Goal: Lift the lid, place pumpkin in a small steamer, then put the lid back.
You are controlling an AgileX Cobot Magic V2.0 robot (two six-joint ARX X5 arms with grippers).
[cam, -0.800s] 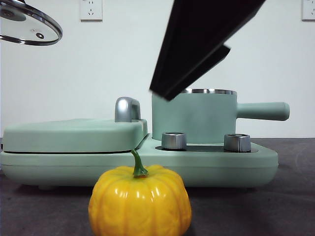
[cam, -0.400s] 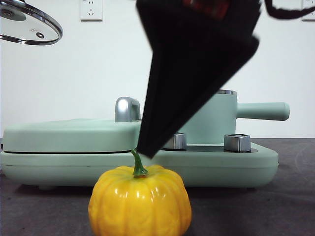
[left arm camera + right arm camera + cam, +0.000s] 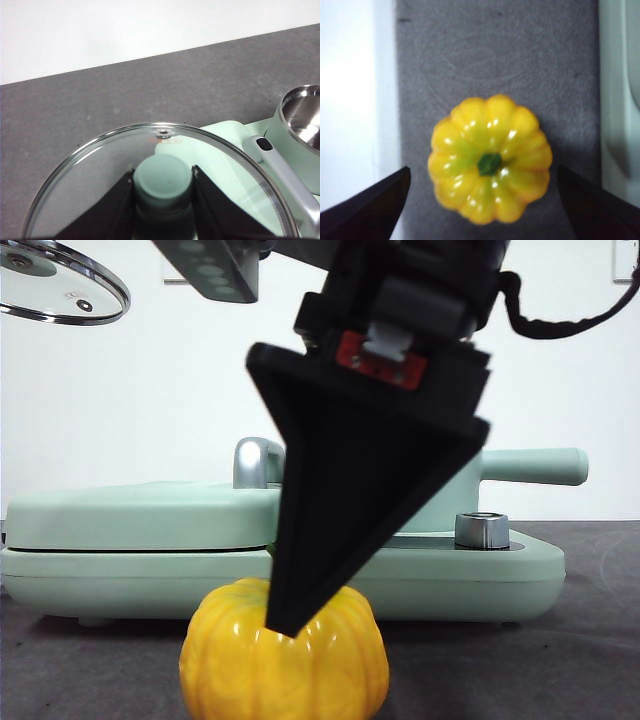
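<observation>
The yellow-orange pumpkin (image 3: 330, 670) sits on the dark table at the front; from above it shows in the right wrist view (image 3: 490, 159) with its green stem. My right gripper (image 3: 285, 625) hangs directly over it, open, one jaw on each side in the right wrist view (image 3: 485, 200). My left gripper (image 3: 162, 200) is shut on the mint-green knob of the glass lid (image 3: 150, 165) and holds it high at the upper left of the front view (image 3: 60, 285). The small steamer (image 3: 470, 490) stands open on the appliance, mostly hidden behind the right arm; its steel rim shows in the left wrist view (image 3: 300, 115).
A wide mint-green appliance base (image 3: 450, 580) with a silver knob (image 3: 482, 530) lies behind the pumpkin. Its flat griddle cover (image 3: 140, 515) with a steel handle (image 3: 255, 462) fills the left half. The steamer's handle (image 3: 535, 465) points right.
My right gripper has come down from above the steamer to the pumpkin, its tip now at the pumpkin's top. The lid and left gripper have stayed in place.
</observation>
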